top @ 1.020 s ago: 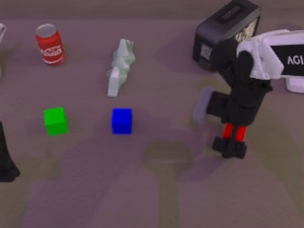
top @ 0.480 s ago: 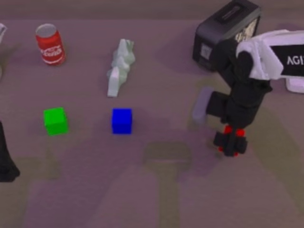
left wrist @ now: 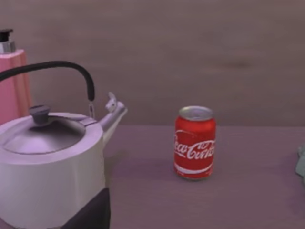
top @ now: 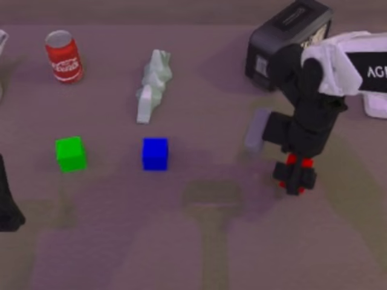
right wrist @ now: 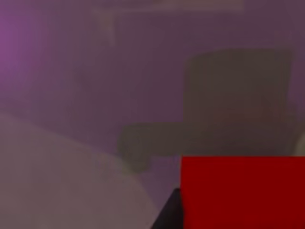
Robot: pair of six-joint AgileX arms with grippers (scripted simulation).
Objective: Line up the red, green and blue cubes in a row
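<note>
Three cubes, red (top: 292, 161), green (top: 71, 153), blue (top: 155, 153); one soda can (top: 63, 57); one kettle (left wrist: 52, 171).

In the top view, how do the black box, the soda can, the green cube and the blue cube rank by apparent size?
1. black box
2. soda can
3. green cube and blue cube: they look alike, so no ranking between them.

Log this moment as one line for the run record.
right gripper: jaws shut on red cube, table's right | green cube, blue cube: side by side, apart | left arm: parked, left edge
</note>
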